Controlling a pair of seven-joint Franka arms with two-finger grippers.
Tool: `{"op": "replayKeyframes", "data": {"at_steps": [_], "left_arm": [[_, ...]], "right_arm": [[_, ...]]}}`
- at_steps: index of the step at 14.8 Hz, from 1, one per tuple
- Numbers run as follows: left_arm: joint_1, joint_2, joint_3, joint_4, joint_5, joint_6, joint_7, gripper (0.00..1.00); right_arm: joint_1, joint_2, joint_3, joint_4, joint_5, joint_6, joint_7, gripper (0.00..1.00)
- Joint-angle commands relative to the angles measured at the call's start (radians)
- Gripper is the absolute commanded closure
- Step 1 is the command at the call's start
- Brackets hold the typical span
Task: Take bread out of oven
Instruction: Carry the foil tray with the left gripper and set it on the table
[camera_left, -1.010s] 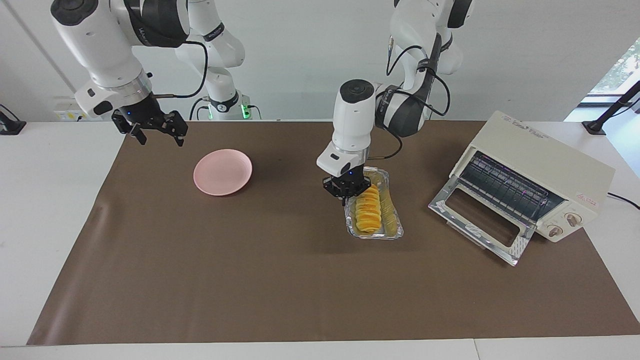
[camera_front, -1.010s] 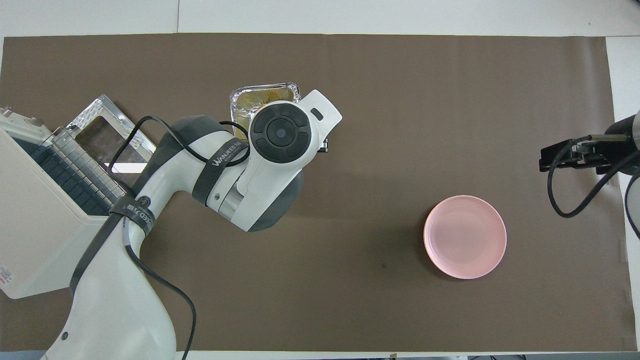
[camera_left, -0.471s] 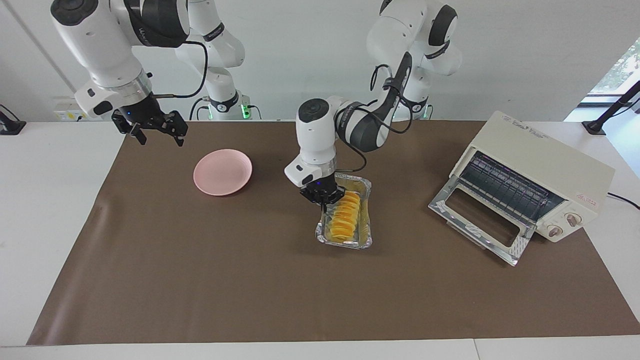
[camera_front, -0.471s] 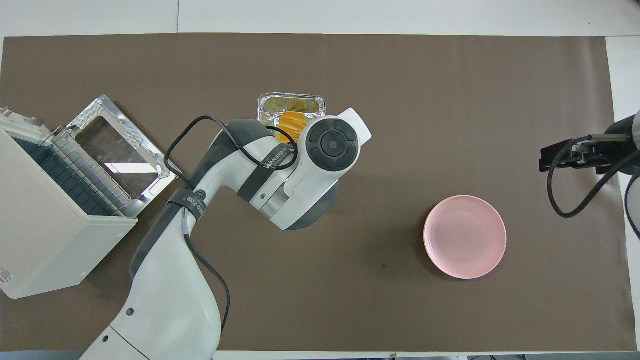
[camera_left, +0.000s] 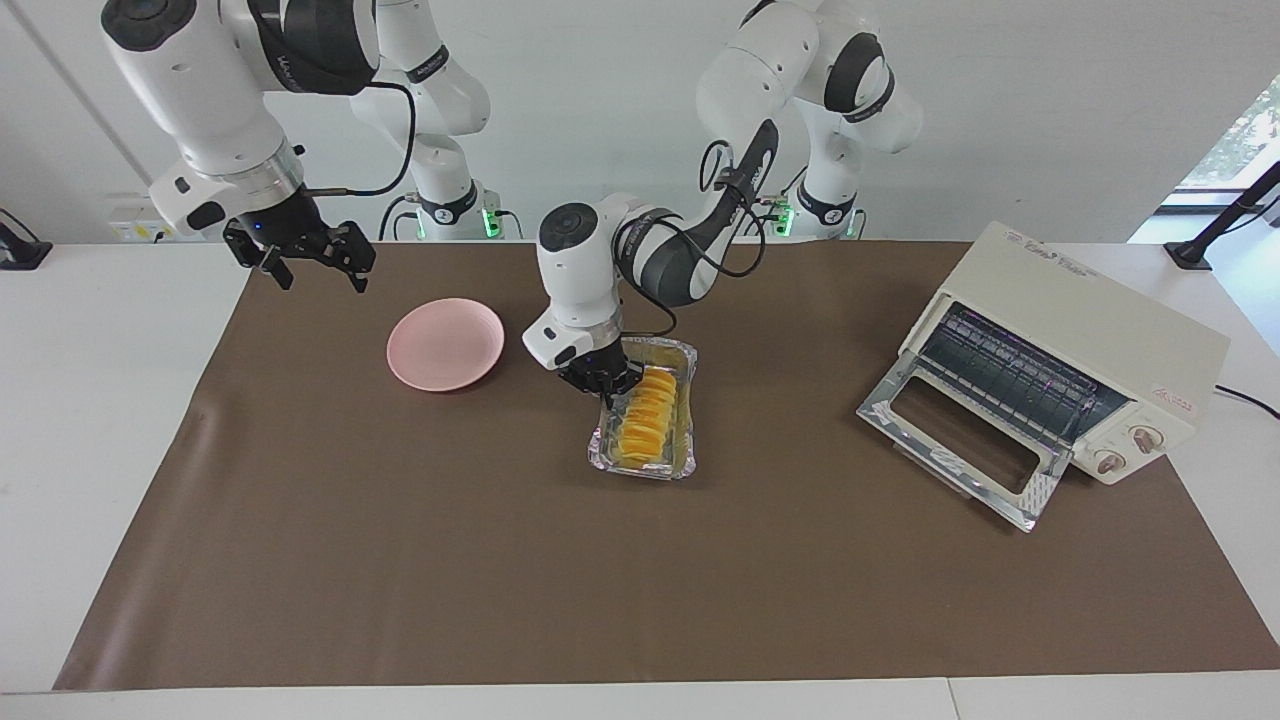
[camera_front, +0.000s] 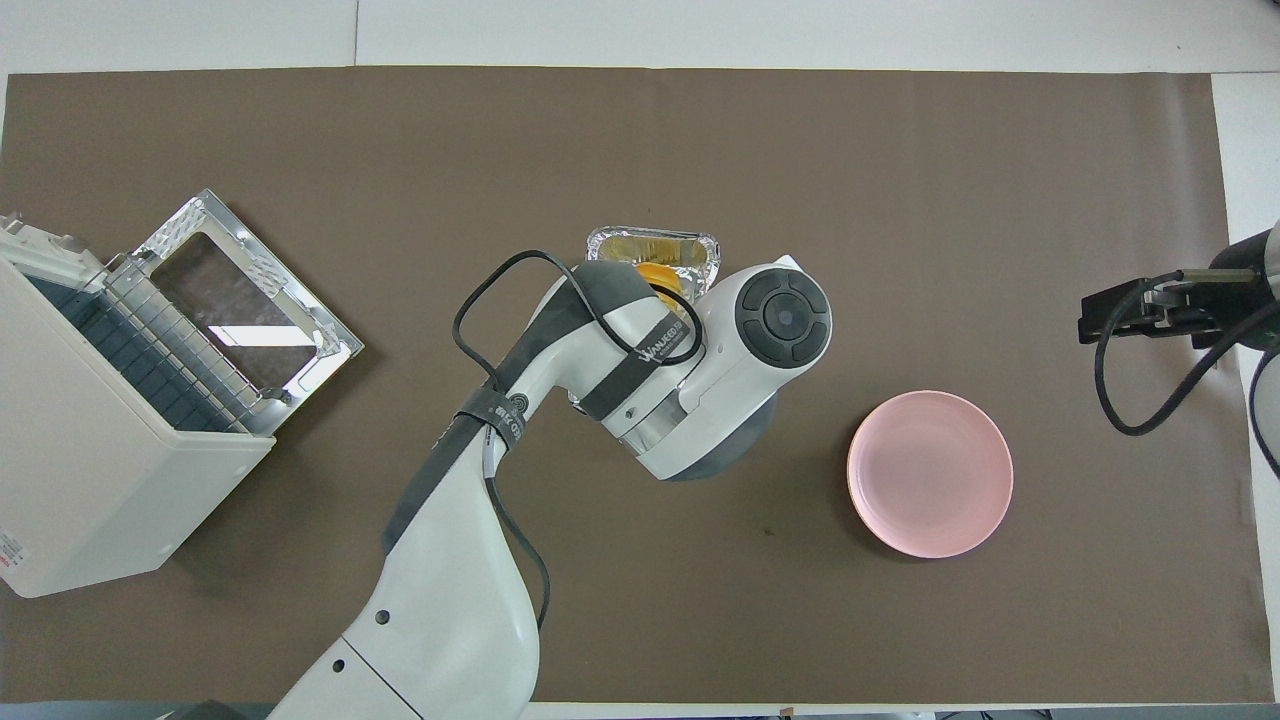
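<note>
You see R gripper (camera_left: 312, 262) still waiting spread above the mat by pink plate (camera_left: 445, 343), L gripper (camera_left: 603, 383) pinching foil tray (camera_left: 645, 464) rim, tray w/ ridged golden bread (camera_left: 645, 415) dragged plate-ward off open oven (camera_left: 1060, 365).

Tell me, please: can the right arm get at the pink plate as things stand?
Probably yes. The right end effector hangs open over the table's edge near the pink plate, and nothing stands between them.

Brown-matted table (camera_left: 400, 560): oven (camera_left: 1060, 340), plate (camera_left: 445, 343), tray (camera_left: 688, 368)
</note>
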Motion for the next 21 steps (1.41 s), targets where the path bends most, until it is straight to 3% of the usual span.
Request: {"op": "replayKeyframes", "data": {"at_steps": [1, 8, 9, 10, 11, 17, 21], "left_arm": [[-0.027, 0.008, 0.014, -0.033, -0.006, 0.027, -0.052, 1.0], [-0.062, 0.005, 0.016, -0.081, -0.004, 0.078, -0.086, 1.0], [-0.063, 0.005, 0.016, -0.081, -0.004, 0.079, -0.089, 0.92], [-0.062, 0.005, 0.017, -0.078, -0.004, 0.078, -0.093, 0.26], [-0.062, 0.005, 0.017, -0.076, -0.004, 0.078, -0.095, 0.0], [-0.031, -0.021, 0.02, -0.035, -0.041, 0.037, -0.089, 0.0], [0.024, -0.038, 0.022, 0.069, -0.076, -0.08, -0.078, 0.0]], "right_arm": [[-0.009, -0.028, 0.008, -0.023, -0.015, -0.004, -0.014, 0.0], [-0.009, -0.028, 0.008, -0.023, -0.015, -0.004, -0.014, 0.0], [-0.012, -0.028, 0.008, -0.023, -0.015, -0.004, -0.014, 0.0], [-0.014, -0.028, 0.006, -0.023, -0.015, -0.004, -0.014, 0.0], [-0.012, -0.028, 0.006, -0.023, -0.015, -0.009, -0.014, 0.0], [0.0, -0.042, 0.014, -0.041, -0.003, -0.015, -0.015, 0.0], [0.023, -0.048, 0.022, -0.058, 0.021, 0.0, -0.011, 0.0]]}}
